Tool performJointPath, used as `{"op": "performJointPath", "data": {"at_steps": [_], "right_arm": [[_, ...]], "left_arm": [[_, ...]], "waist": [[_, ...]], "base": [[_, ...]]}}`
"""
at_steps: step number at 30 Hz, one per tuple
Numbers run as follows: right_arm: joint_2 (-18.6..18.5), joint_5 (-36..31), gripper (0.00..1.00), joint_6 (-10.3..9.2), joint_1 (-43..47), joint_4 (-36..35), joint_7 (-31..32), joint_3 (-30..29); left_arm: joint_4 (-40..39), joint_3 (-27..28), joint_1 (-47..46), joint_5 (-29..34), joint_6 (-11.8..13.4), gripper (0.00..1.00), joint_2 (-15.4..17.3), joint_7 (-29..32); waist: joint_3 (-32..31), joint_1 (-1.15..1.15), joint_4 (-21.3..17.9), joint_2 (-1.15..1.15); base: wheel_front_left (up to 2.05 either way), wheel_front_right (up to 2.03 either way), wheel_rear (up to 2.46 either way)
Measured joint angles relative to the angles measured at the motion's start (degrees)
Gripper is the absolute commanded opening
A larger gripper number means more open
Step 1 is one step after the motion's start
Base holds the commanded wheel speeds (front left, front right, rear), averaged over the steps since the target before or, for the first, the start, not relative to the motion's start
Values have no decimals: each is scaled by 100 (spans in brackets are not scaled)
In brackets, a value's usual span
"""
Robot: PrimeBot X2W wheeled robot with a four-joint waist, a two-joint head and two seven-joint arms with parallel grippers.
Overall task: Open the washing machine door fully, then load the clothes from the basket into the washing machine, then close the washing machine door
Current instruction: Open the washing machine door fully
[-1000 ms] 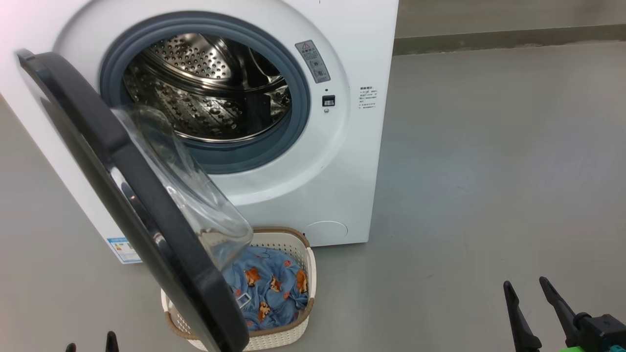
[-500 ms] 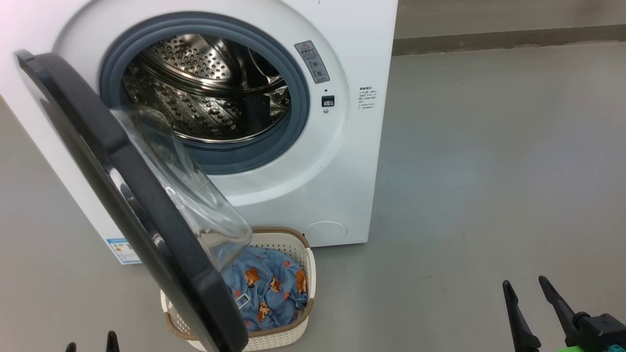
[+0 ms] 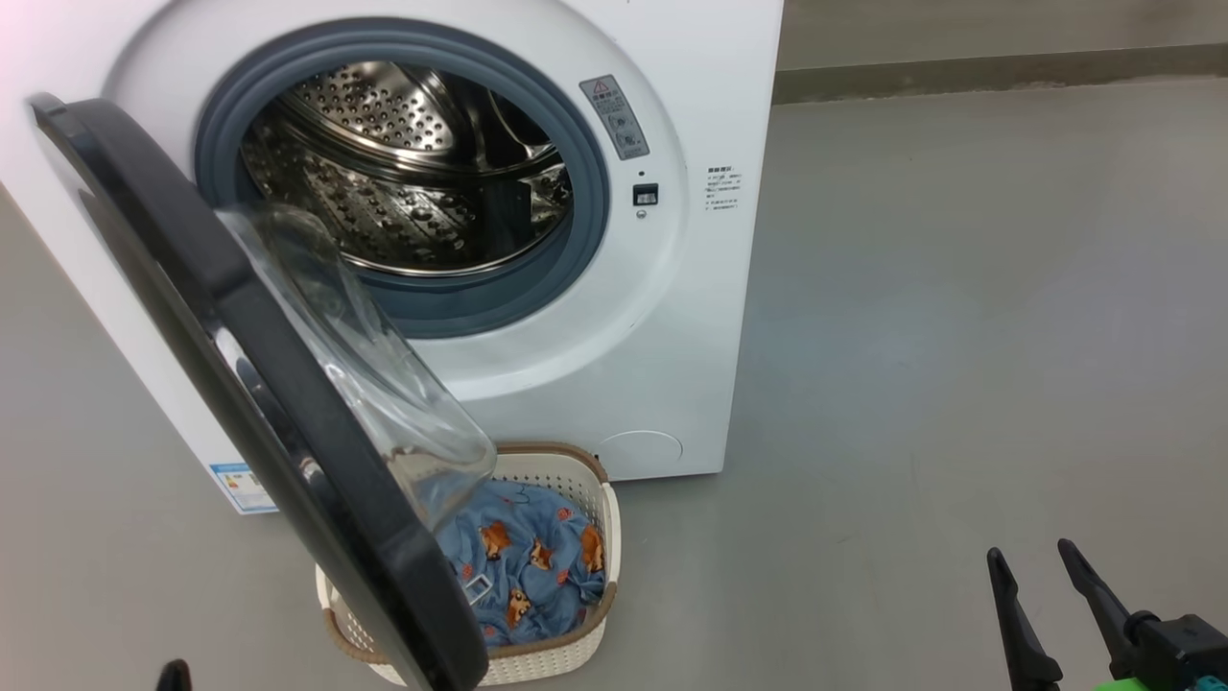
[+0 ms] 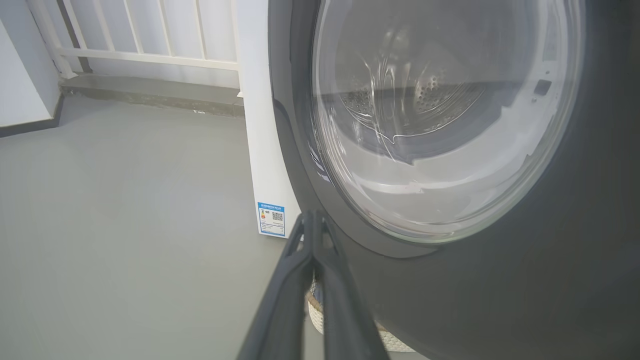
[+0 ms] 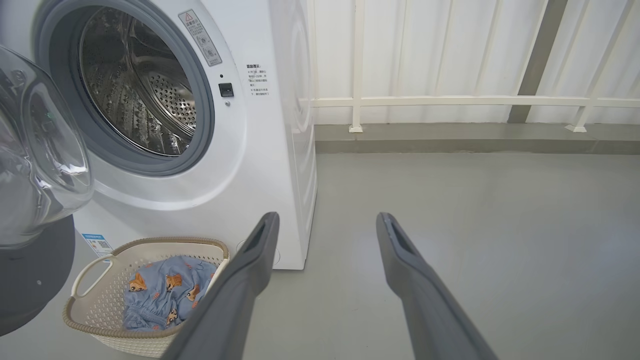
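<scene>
Ground level, far left: seeing the left gripper (image 4: 311, 224) pinching fully closed on nothing, tips hanging right by the washing machine door (image 3: 240, 317), can't tell if touching. Moving right, looking at that door standing partway open off the washing machine (image 3: 672, 317), bulging glass hanging over the basket (image 3: 612, 547) holding the clothes (image 3: 528, 561). Ending far right, spotting the right gripper (image 3: 1028, 555) gaping wide above the floor (image 3: 911, 336), gripping nothing.

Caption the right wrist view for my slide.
Open right gripper before the washing machine, its door swung out, clothes waiting in the basket.
</scene>
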Motion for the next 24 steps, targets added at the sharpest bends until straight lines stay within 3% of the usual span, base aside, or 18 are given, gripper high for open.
{"op": "performJointPath", "data": {"at_steps": [6,15,19,24], "right_arm": [[13,0,100,0,0,-25,0,-34],[66,-1,100,0,1,-44,0,-44],[80,0,100,0,2,-42,0,-43],[138,1,100,0,2,-41,0,-40]], "left_arm": [[-544,283,-77,-97,218,0,1,-1],[-2516,145,-599,-60,452,0,1,-3],[-3504,-342,-815,187,435,0,8,-9],[-4235,-1493,-897,300,272,0,16,182]], "waist": [[26,0,54,0],[26,0,196,0],[13,0,265,0],[4,0,355,0]], "base": [[0,0,0],[0,0,0],[0,0,0],[0,0,0]]}}
